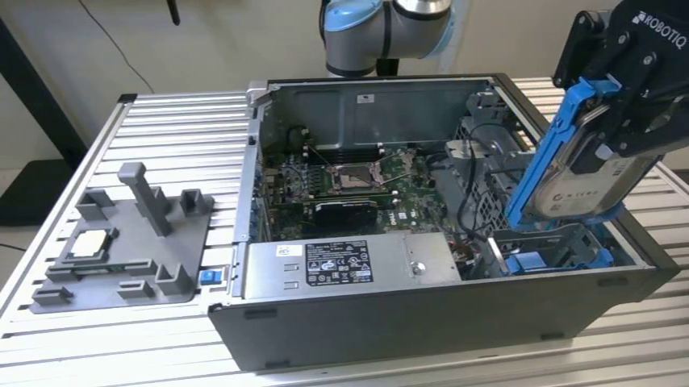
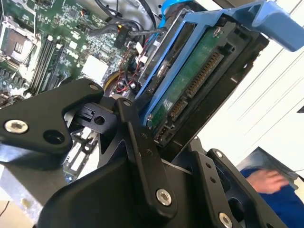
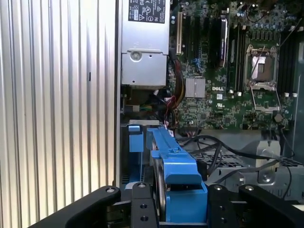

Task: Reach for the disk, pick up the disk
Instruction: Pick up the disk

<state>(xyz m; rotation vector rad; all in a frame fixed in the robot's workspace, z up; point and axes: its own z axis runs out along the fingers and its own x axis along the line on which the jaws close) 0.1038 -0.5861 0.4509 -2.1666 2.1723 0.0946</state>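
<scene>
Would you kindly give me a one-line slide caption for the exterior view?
Gripper holds the disk in its blue bracket, lifted above the open computer case.

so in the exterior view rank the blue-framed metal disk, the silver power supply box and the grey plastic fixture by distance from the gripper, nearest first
1. Blue-framed metal disk: gripper holds it.
2. Silver power supply box: case front.
3. Grey plastic fixture: table, view's left.

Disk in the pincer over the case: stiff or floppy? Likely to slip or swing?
Probably rigid: the disk is a metal slab in a blue bracket and shows no sag. Likely dense for its size. It hangs tilted from the pincer, gripped near one end, so it might pivot if the plastic rails slide.
</scene>
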